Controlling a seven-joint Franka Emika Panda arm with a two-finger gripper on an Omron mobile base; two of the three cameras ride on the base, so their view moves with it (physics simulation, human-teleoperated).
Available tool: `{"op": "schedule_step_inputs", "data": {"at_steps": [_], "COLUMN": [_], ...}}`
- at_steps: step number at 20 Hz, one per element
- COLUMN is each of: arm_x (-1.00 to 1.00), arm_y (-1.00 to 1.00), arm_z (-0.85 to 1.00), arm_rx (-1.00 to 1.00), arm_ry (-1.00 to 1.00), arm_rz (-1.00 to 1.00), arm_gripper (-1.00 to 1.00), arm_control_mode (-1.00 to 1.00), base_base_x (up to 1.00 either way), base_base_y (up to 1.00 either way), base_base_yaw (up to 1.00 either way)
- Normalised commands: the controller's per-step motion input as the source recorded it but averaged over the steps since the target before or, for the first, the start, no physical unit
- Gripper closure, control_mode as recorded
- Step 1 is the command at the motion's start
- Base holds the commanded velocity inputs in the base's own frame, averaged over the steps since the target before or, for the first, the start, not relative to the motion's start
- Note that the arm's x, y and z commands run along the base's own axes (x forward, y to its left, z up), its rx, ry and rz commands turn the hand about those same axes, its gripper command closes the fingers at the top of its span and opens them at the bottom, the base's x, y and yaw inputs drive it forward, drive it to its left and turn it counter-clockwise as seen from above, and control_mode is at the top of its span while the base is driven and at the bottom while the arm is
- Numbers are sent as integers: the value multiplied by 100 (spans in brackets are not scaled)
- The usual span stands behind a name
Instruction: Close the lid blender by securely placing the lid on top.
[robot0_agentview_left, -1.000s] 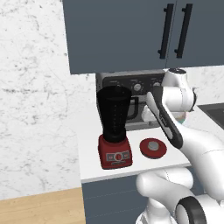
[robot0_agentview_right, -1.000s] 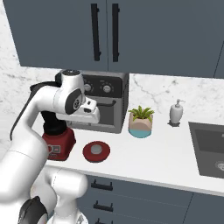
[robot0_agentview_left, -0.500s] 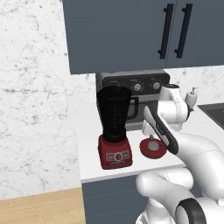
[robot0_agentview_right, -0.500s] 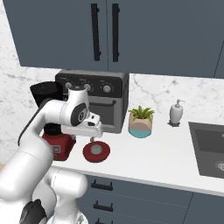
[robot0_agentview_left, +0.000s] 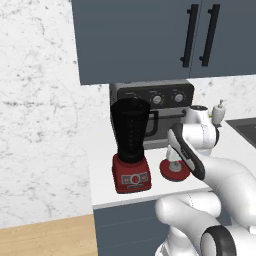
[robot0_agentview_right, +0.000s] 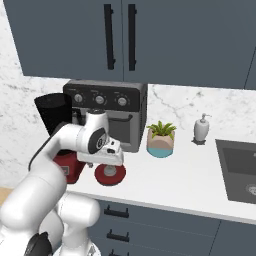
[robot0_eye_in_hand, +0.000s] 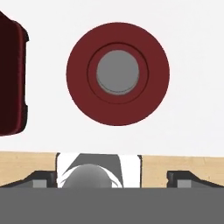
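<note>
- The lid (robot0_eye_in_hand: 117, 73) is lying flat on the white table (robot0_agentview_right: 200, 172), just beside the blender (robot0_agentview_left: 131, 145) and apart from its red base.
- The tool (robot0_eye_in_hand: 112, 177) is hovering over the lid with its fingertips (robot0_eye_in_hand: 181, 178) spread wide, gripping nothing; the base views are showing them below the hand, just above the lid.
- The blender jar's mouth is standing open, and the arm is partly covering its base in the right base view.
- Behind it, a grey toaster oven (robot0_agentview_right: 120, 112) is sitting against the wall, its lower front probably blocked by the arm.
- A potted plant (robot0_agentview_right: 161, 139) and a soap bottle (robot0_agentview_right: 201, 129) are standing well apart from the lid.
</note>
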Motion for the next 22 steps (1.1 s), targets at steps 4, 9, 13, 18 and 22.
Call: {"op": "schedule_step_inputs", "data": {"at_steps": [4, 9, 13, 18, 22], "arm_x": [0, 3, 10, 15, 21], "arm_y": [-20, -10, -1, 0, 0], "arm_z": [-24, -22, -19, -20, -20], "arm_rx": [0, 0, 0, 0, 0], "arm_ry": [0, 0, 0, 0, 0], "arm_rz": [0, 0, 0, 0, 0], "arm_gripper": [-100, -100, -100, -100, -100], "arm_control_mode": [-100, -100, -100, -100, -100], "base_base_x": [0, 0, 0, 0, 0], "base_base_y": [0, 0, 0, 0, 0], "base_base_yaw": [0, 0, 0, 0, 0]}}
